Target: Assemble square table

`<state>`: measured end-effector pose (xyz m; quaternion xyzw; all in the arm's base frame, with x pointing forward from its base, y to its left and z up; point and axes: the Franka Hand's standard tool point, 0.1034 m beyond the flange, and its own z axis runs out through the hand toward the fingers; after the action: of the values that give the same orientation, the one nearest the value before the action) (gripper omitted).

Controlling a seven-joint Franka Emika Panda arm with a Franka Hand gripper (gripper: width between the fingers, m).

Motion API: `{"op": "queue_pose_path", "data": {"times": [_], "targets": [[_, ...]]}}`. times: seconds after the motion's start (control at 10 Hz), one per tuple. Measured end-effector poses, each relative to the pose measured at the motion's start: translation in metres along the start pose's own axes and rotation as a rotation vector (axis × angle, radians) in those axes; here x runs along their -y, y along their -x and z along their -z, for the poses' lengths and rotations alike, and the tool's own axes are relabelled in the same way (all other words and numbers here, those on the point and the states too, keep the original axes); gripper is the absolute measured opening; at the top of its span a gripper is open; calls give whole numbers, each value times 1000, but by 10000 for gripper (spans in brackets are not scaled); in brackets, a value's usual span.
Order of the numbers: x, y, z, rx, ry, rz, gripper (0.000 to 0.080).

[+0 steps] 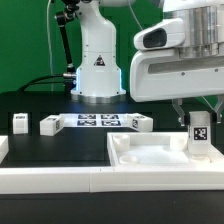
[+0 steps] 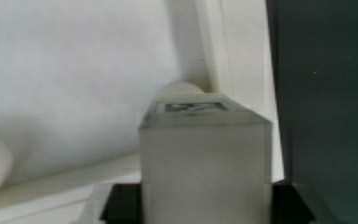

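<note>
The white square tabletop lies flat at the front right, raised rim up; it also fills the wrist view. My gripper is shut on a white tagged leg and holds it upright over the slab's corner at the exterior view's right. In the wrist view the leg sits between my two black fingers, tagged end toward the slab corner. I cannot tell whether it touches the slab. Three more legs lie on the black table: two at the left and one in the middle.
The marker board lies in front of the robot base. A long white rail borders the front edge. Black table surface runs beside the slab's edge.
</note>
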<state>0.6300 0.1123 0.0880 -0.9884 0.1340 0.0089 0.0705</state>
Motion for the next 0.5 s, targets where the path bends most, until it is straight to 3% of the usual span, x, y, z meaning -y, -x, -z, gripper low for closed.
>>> {"op": "queue_pose_path", "data": {"times": [0.5], "targets": [[-2, -1, -1, 6, -15, -425, 288]]}}
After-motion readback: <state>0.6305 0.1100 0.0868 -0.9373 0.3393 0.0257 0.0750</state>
